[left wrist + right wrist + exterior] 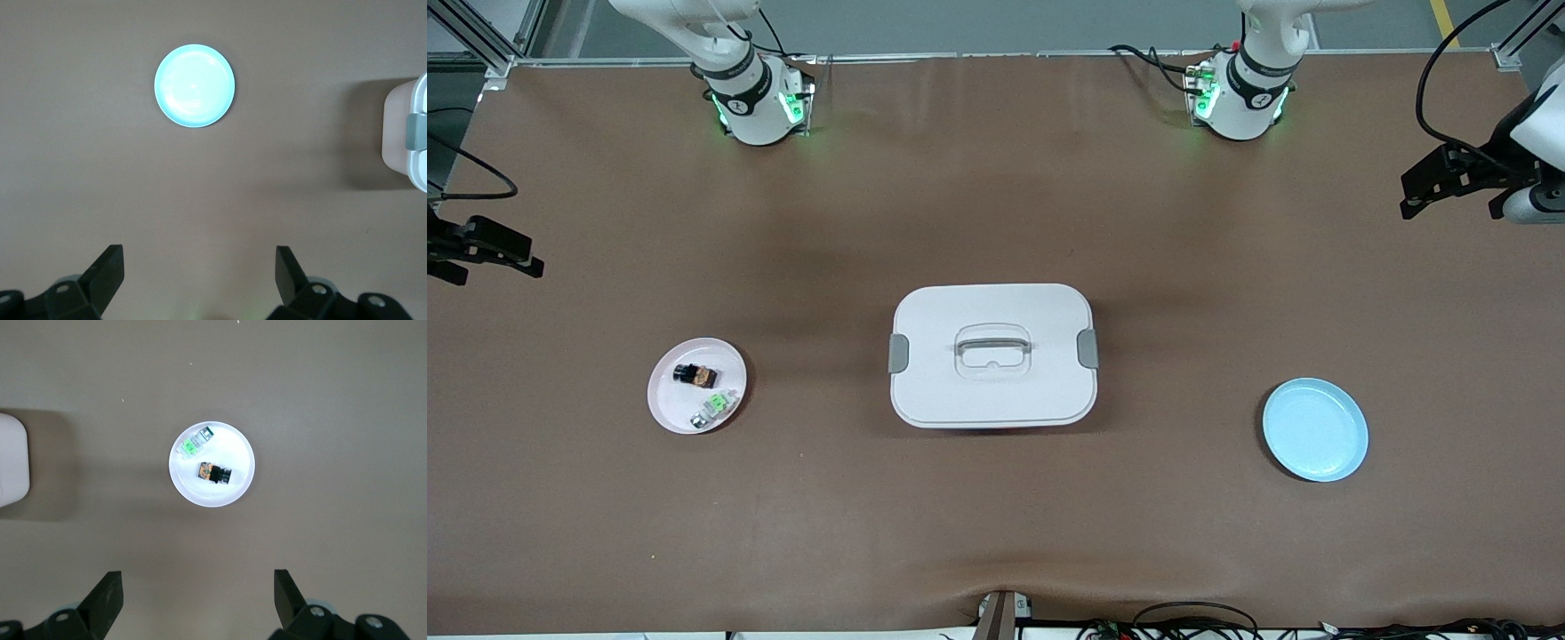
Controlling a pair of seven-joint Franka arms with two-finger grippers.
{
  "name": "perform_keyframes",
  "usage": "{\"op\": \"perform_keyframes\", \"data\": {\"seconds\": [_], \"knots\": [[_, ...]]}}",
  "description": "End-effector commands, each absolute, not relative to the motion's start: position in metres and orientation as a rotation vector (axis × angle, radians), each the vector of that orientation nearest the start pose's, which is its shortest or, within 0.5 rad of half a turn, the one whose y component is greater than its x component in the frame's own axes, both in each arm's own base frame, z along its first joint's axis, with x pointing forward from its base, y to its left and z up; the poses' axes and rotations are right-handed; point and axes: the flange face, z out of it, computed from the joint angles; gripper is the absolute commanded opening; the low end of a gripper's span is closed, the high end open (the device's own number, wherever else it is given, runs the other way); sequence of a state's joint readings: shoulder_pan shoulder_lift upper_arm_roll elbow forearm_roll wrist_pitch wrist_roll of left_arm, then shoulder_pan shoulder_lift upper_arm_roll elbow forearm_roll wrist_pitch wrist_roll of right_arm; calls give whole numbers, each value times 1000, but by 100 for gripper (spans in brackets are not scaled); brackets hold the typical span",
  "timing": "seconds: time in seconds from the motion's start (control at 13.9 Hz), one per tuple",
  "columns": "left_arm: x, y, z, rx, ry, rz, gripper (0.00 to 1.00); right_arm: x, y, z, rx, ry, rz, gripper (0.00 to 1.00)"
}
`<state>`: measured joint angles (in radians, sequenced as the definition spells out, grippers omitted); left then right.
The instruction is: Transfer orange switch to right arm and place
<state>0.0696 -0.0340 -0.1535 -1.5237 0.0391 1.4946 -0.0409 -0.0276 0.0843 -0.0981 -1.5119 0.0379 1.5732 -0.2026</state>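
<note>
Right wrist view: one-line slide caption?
Open right pincer high over the white plate holding the orange switch and a green-and-silver component.

Both arms wait raised, well above the table. The left arm's base (1240, 93) stands at its end of the table's robot edge, and the left gripper (1445, 182) hangs high at that end of the table, its two black fingers (107, 270) spread wide apart and holding nothing. The right arm's base (751, 98) stands at the opposite end, and the right gripper (480, 249) hangs high at that end, its fingers (107, 593) likewise spread wide and empty.
</note>
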Motion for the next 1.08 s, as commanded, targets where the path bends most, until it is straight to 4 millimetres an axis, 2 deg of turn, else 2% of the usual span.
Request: {"op": "perform_keyframes", "data": {"seconds": [0.0,0.14,0.29,0.65,0.86,1.01], "knots": [[530,-43,666,-3111,85,-14,100,569,-52,621,-3178,-150,33,100],[531,-45,666,-3111,92,-14,100,569,-49,622,-3184,-119,33,100],[531,-47,665,-3110,99,-11,100,568,-51,619,-3173,71,59,100],[532,-50,664,-3109,96,-10,100,570,-50,620,-3131,95,40,100],[532,-51,663,-3107,96,-7,100,569,-70,635,-3102,161,-3,100],[533,-53,661,-3109,92,0,100,568,-78,636,-3094,188,-6,100]]}}
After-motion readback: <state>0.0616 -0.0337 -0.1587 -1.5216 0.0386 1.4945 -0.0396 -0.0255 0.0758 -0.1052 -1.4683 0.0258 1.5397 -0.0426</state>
